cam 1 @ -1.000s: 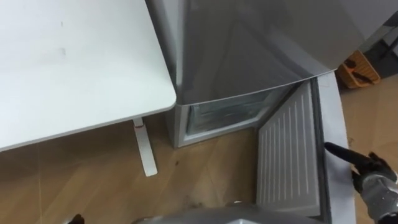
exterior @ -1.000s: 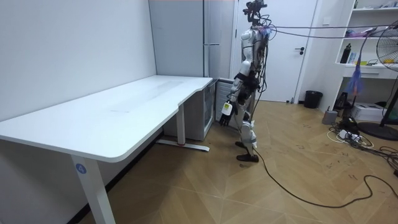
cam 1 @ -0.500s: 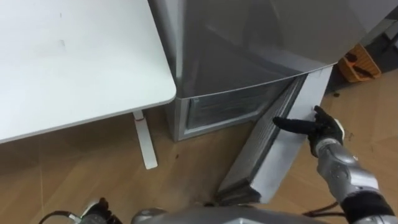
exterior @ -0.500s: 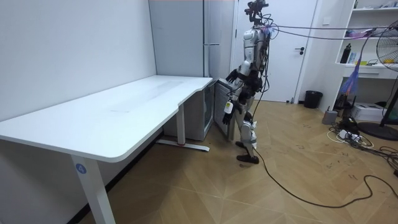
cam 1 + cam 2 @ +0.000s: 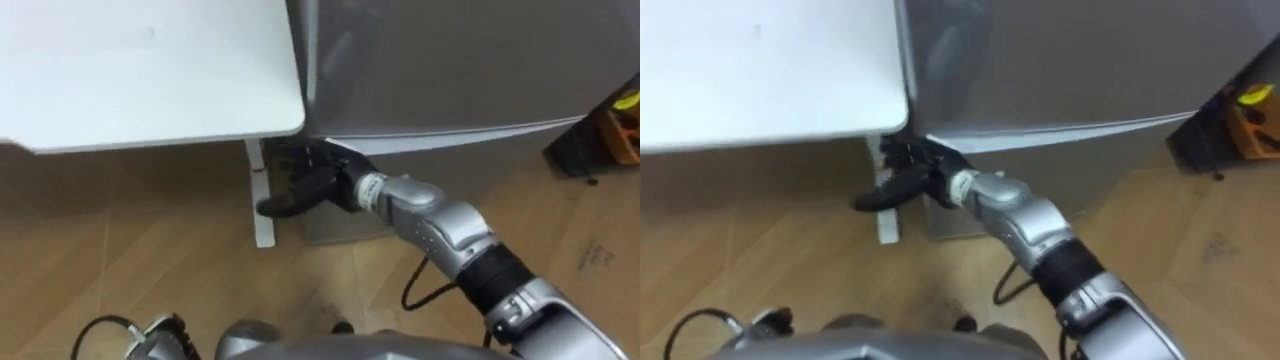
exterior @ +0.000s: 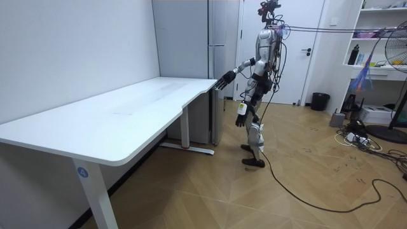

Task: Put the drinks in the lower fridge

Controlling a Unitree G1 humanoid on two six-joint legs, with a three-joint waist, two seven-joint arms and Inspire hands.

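The grey fridge [image 5: 450,60] stands against the white table [image 5: 130,60], and its lower door [image 5: 520,165] lies flush with the front, as the room view also shows for the fridge [image 6: 219,63]. My right arm reaches across the fridge front to the left. My right hand [image 5: 305,190] is open with straight fingers, just under the table's corner by the lower door's left edge; the right eye view has the same hand [image 5: 902,185]. My left hand [image 6: 241,117] hangs at my side and its wrist shows low at the left [image 5: 150,335]. I stand upright facing the fridge.
A white table leg [image 5: 262,205] stands just behind my right hand. An orange box [image 5: 625,120] and a dark object [image 5: 570,150] sit on the wooden floor right of the fridge. A bin [image 6: 320,100], shelves and a fan [image 6: 394,51] stand at the room view's right.
The lower fridge door has swung from open to shut. My right hand has moved left from the door's outer edge to the fridge's left side. The head camera has shifted.
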